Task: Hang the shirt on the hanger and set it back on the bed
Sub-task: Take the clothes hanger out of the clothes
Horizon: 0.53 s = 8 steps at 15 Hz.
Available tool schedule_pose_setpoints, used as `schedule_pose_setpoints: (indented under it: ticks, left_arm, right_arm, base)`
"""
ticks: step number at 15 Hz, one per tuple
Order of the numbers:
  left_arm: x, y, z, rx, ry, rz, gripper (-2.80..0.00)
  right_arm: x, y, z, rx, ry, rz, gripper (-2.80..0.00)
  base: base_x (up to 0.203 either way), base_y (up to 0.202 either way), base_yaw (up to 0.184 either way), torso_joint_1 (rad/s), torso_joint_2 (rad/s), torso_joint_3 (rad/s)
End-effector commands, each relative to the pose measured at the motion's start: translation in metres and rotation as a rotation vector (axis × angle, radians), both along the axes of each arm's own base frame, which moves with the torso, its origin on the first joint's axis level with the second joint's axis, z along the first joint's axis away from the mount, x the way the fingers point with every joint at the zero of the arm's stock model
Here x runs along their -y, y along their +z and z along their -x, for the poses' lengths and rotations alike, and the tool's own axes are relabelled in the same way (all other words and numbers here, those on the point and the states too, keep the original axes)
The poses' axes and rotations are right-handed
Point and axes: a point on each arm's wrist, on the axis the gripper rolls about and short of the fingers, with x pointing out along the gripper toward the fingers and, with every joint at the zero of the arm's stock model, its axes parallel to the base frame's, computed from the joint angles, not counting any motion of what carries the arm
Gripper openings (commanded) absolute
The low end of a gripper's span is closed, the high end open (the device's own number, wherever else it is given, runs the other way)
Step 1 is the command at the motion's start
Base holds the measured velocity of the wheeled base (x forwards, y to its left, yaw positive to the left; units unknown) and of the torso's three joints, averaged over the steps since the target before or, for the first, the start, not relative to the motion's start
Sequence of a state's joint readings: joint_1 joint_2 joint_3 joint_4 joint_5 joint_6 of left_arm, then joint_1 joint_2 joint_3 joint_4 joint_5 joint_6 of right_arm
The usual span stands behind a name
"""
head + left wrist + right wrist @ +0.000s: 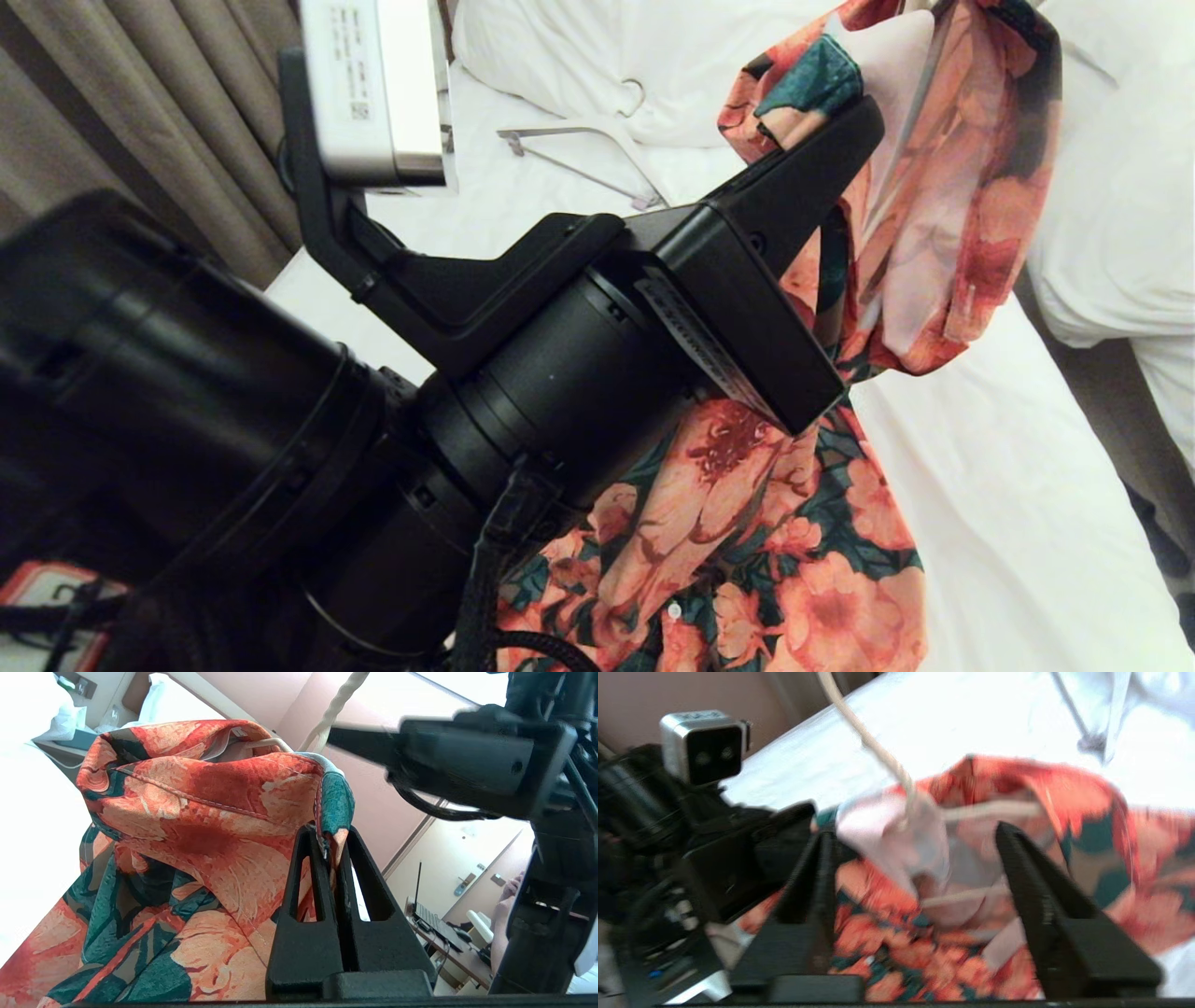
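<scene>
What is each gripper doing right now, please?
Left gripper: shut on the shirt.
Right gripper: open, holding nothing.

The hanger [990, 810] is mostly hidden inside the shirt [1064, 793], which shows blurred.

You're in a hotel-style bedroom, white-sheeted bed [980, 523] with plump pillows [653, 65], beige curtains [140, 121] alongside, door with lever handle [462, 886], laptop [427, 912] on a desk

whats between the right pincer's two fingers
In the right wrist view the open right pincer frames the shirt collar and the hanger wire inside it; neither finger touches them.
</scene>
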State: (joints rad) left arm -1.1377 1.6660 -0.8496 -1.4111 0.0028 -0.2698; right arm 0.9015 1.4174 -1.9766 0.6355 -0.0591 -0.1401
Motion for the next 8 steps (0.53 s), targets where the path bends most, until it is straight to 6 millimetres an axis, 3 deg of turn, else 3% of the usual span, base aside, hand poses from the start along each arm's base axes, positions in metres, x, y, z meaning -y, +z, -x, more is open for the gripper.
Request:
schedule_pose_setpoints:
  ticks: [1, 8]
  left_arm:
    - [0.000, 0.000, 0.000, 0.001, -0.001, 0.005, -2.80]
    - [0.000, 0.000, 0.000, 0.001, -0.001, 0.006, -2.80]
  right_arm:
    - [-0.010, -0.003, -0.008, 0.008, -0.001, 0.016, 0.00]
    - [-0.031, -0.006, -0.023, 0.130, -0.019, 0.105, 0.00]
  base:
    - [0.000, 0.000, 0.000, 0.000, 0.00, 0.000]
    - [0.000, 0.000, 0.000, 0.000, 0.00, 0.000]
